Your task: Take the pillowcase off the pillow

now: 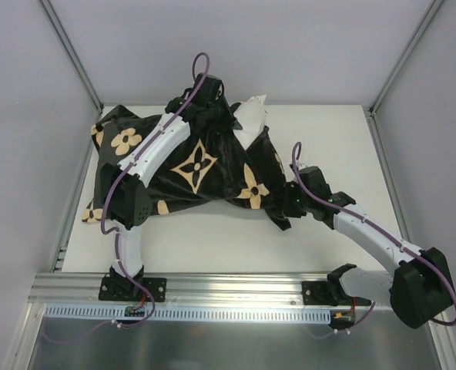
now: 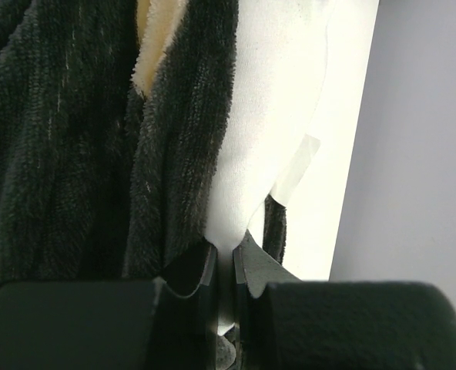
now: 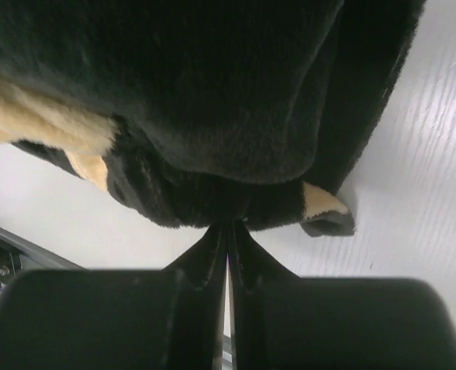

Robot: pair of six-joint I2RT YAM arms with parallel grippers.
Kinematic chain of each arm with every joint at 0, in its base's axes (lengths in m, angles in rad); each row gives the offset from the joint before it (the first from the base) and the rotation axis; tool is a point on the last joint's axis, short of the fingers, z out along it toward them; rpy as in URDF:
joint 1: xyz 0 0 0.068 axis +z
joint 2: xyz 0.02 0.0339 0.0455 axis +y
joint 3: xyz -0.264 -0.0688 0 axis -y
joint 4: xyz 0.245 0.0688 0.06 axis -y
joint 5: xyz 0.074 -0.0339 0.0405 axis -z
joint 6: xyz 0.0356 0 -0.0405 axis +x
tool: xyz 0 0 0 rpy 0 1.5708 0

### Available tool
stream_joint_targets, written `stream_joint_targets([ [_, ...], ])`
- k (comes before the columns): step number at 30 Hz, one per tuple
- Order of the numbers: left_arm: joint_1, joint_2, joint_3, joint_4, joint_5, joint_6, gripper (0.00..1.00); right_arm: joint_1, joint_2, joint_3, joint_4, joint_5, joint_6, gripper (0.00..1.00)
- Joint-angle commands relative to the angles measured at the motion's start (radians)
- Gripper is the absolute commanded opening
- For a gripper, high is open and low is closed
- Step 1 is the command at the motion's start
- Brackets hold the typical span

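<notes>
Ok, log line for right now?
left gripper shut on pillow | right gripper shut on pillowcase edge | pillow mostly inside, one corner showing

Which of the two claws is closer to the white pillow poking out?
Left. The left gripper pinches the pillow at the far edge; the right gripper grips the pillowcase at its near corner.

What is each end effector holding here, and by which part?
Left end effector pinches the white pillow by its exposed far end; right end effector pinches the pillowcase at its near right edge.
</notes>
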State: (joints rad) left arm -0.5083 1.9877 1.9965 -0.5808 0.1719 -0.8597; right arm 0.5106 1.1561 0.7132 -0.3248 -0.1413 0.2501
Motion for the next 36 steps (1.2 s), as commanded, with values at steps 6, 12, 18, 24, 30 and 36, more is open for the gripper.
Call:
stream_joint_targets([
  [6, 0.039, -0.044, 0.059, 0.058, 0.023, -0.027, 0.00, 0.164, -0.255, -0.109, -0.051, 0.049, 0.083, 0.01],
  [12, 0.071, -0.001, 0.100, 0.064, 0.049, -0.052, 0.00, 0.310, -0.492, -0.158, -0.229, 0.209, 0.184, 0.01],
  [18, 0.071, -0.026, 0.075, 0.072, 0.127, -0.053, 0.00, 0.295, -0.509, -0.156, -0.263, 0.292, 0.172, 0.29],
  [24, 0.071, -0.138, -0.067, 0.072, 0.184, -0.018, 0.00, 0.102, -0.328, -0.029, -0.220, 0.191, 0.016, 0.96],
  [30, 0.070, -0.199, -0.123, 0.072, 0.190, -0.024, 0.00, 0.042, -0.144, 0.057, -0.096, 0.024, -0.100, 0.97],
  [36, 0.065, -0.198, -0.116, 0.072, 0.201, -0.047, 0.00, 0.097, -0.007, 0.031, 0.098, -0.020, -0.031, 0.59],
])
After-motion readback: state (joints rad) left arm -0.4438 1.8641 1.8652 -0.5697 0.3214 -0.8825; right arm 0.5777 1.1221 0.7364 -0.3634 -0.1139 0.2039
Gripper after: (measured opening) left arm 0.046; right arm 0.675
